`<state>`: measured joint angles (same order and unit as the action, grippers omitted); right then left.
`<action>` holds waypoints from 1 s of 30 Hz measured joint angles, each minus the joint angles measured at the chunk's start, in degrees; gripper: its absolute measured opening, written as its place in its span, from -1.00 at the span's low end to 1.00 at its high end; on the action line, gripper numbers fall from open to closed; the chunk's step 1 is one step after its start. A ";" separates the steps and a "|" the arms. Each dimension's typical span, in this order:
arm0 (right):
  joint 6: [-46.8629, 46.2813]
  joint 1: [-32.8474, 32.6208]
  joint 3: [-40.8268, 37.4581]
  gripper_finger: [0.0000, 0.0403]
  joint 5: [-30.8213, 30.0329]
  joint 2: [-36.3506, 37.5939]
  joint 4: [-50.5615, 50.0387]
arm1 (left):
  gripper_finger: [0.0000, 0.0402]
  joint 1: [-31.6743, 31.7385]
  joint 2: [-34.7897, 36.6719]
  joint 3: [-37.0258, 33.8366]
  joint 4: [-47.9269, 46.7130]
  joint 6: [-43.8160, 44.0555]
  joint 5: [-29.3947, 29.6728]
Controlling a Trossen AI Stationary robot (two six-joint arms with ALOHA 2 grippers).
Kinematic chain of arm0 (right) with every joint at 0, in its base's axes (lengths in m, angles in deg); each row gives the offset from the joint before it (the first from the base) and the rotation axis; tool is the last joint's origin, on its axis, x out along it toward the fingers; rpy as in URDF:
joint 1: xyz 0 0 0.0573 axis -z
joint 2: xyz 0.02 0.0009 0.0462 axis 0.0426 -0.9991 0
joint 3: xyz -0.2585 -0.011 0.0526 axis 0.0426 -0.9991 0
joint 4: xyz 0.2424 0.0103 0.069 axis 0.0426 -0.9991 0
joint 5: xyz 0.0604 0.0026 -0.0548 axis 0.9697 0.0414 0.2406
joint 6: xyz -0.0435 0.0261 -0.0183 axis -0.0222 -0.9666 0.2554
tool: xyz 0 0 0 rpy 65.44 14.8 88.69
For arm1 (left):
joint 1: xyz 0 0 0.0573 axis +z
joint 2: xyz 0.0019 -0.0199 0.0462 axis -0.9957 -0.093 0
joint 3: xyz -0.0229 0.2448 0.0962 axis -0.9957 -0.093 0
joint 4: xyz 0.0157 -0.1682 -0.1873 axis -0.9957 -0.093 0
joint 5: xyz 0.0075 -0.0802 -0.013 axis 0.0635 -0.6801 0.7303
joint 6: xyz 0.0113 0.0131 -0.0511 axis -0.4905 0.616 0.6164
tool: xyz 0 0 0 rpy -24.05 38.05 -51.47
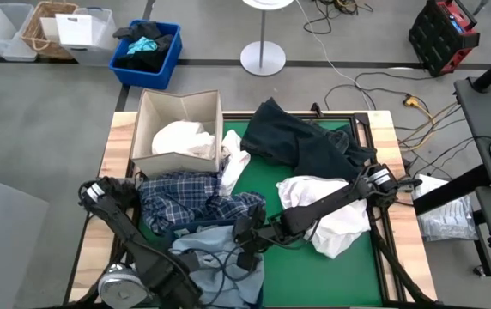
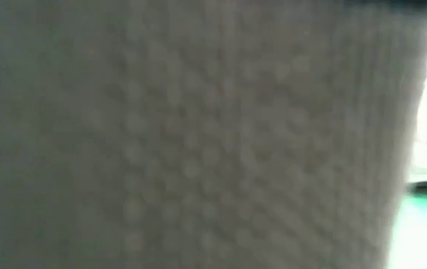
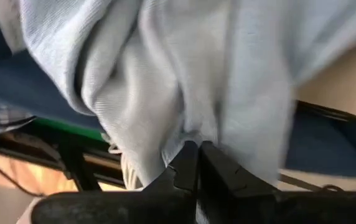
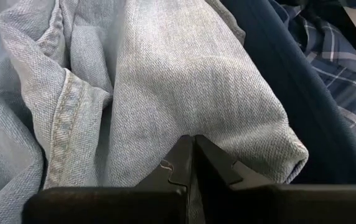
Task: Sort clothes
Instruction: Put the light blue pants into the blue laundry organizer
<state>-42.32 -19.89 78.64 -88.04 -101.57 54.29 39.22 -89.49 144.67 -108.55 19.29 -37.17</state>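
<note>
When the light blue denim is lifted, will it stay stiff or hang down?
The light blue denim lies in soft folds, so it will probably droop. Its thick seam suggests some weight. The right gripper looks shut on it at one spot, so the rest may trail.

White shirt in box, left of navy garment.

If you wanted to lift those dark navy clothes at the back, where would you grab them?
At the raised hump of the dark navy clothes, from straight above. The folds bunch up there, so fingers could likely pinch a ridge, and nothing lies on top of it.
</note>
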 joint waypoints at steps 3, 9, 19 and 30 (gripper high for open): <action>-0.22 0.00 0.00 -0.94 -0.05 0.00 0.04 | -1.00 0.22 0.00 -3.04 0.39 -0.68 0.24; -0.29 -0.02 0.00 -0.94 -0.16 -0.03 0.03 | -1.00 1.41 0.02 -6.57 3.31 -2.28 11.35; -1.41 -0.02 0.04 -0.94 -0.17 -0.09 0.05 | -1.00 5.73 0.04 -9.12 14.22 -12.04 17.27; -3.90 0.00 0.04 -0.94 -0.96 -0.11 0.31 | -1.00 6.24 0.33 -18.25 21.31 -16.33 14.96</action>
<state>-46.22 -19.89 78.69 -89.00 -101.68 54.60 45.46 -89.17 126.41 -87.24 2.97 -22.21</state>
